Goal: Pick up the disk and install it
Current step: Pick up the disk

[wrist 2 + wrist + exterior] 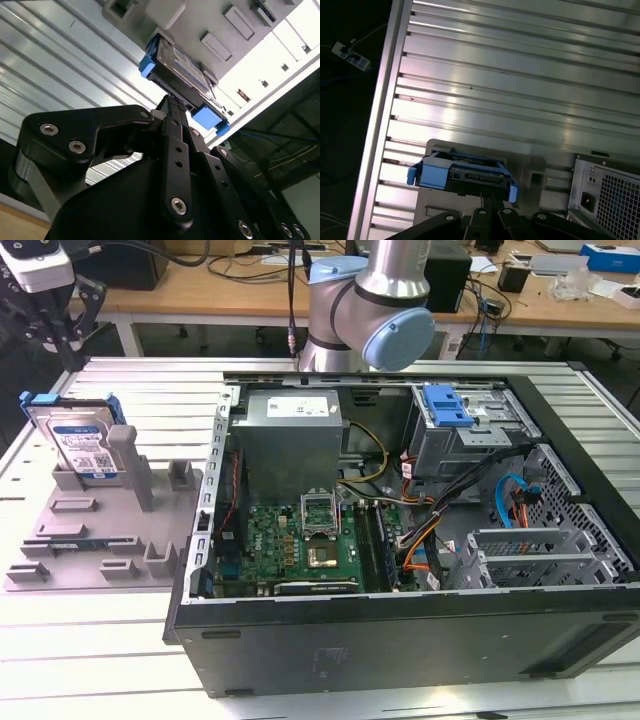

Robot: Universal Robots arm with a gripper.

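The disk (85, 445) stands on edge in a slot of the grey fixture (100, 530) at the exterior view's left, its white-and-blue label facing out and its blue carrier frame around it. My gripper (58, 338) hangs just above the disk's top edge. Both wrist views look down past the black fingers. The fingertips meet in a narrow point, shut with nothing between them, close over the disk (182, 67) and its blue frame (465, 172). The gripper tip (172, 102) (485, 199) is not gripping the disk.
An open computer case (400, 625) lies on the slatted metal table to the fixture's right. It holds a grey power supply box (290, 435), a motherboard, cables and a drive cage with a blue latch (447, 405). The arm's base (370, 320) stands behind the case.
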